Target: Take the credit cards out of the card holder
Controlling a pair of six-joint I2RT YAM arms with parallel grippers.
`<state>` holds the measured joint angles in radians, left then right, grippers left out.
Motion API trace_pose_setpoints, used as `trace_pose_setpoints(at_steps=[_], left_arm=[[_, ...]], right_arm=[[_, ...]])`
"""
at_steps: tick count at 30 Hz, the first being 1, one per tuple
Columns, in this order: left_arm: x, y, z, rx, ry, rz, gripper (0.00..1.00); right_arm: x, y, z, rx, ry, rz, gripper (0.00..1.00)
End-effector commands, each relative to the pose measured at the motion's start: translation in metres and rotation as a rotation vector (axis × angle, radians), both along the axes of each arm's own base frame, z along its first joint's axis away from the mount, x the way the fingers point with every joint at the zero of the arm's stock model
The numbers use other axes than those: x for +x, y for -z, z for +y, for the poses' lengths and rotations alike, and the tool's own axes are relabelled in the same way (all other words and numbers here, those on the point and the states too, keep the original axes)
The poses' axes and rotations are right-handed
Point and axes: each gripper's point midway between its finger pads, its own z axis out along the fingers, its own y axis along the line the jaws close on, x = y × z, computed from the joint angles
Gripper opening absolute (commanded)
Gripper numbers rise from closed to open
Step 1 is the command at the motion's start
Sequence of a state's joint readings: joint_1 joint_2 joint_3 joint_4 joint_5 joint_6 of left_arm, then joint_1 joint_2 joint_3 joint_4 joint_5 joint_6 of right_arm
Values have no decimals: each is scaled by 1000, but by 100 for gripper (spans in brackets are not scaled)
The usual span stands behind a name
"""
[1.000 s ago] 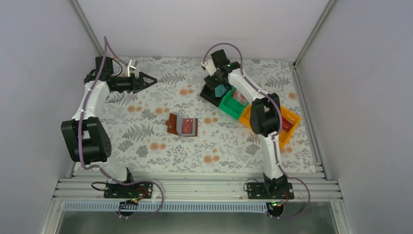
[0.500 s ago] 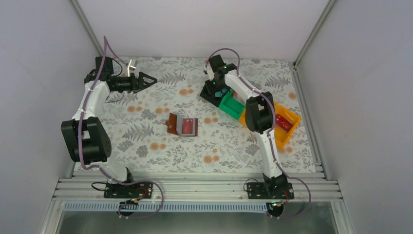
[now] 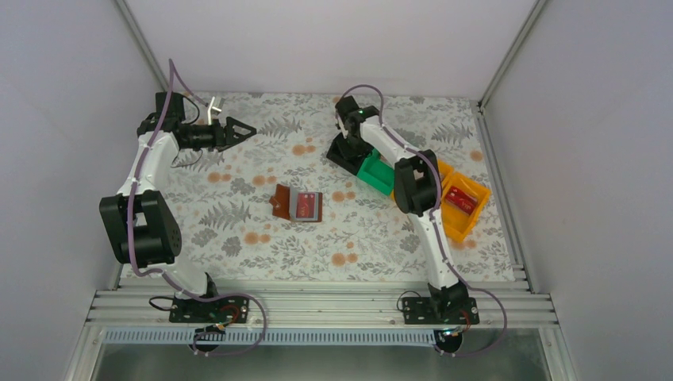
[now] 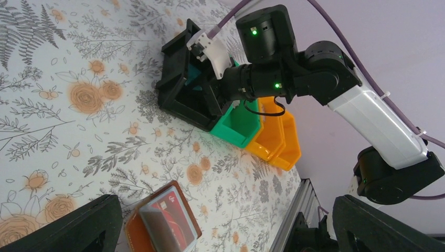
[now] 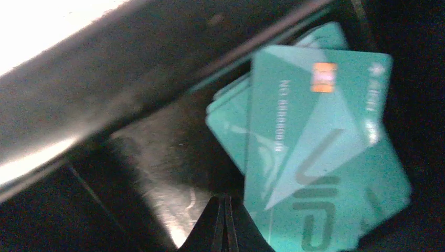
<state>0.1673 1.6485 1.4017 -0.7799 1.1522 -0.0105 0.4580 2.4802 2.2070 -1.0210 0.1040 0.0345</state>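
The floral table [image 3: 365,238] carries all items. The left gripper [image 3: 248,130] is positioned over the far left area, jaws spread wide, nothing between them. The right gripper [image 5: 224,215] is lowered into the black bin [image 3: 336,157], fingertips pressed together with nothing gripped. A green bin [image 3: 370,169] and an orange bin [image 3: 459,228] are lined up beside the black bin. The card holder [image 3: 282,203] is laid open at the table centre, well apart from both grippers, and a red card [image 3: 306,206] is seated in it. Several teal cards [image 5: 315,157] are stacked in the black bin, just beside the closed fingertips.
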Motion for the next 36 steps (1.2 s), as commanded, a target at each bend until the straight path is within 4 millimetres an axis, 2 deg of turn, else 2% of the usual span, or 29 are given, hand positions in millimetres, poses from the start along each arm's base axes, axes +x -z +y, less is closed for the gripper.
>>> trace_pose_setpoints(at_steps=[1,7,9,12,16,18,21,22,24,32,36], left_arm=[[2,-8,0,-14,18,-33,100],[3,-9,-2,-31,30,-25,100],[2,-9,-2,-28,30,-29,100],[2,-9,-1,-14,24,-37,100],[3,-7,1,6,13,-41,100],[3,-6,1,7,10,-40,100],[3,-7,1,8,8,-43,100],[3,-7,1,9,8,-44,100],[2,-8,1,8,9,-46,100],[2,-10,1,8,12,-51,100],[2,-11,1,9,12,-52,100]], right_arm=[[10,-7,-29,-195,14,-53,4],[19,10,-38,-261,-52,-57,4],[24,9,-39,-254,-52,-70,4],[32,-3,-38,-243,-49,-110,4],[42,-33,-32,-210,-51,-178,4],[38,-49,-13,-124,-103,-188,4],[16,-59,29,77,-233,-152,5],[9,-58,37,127,-253,-136,6],[3,-51,40,158,-241,-108,5],[-2,6,9,30,-135,38,4],[-2,13,-12,-2,-94,60,4]])
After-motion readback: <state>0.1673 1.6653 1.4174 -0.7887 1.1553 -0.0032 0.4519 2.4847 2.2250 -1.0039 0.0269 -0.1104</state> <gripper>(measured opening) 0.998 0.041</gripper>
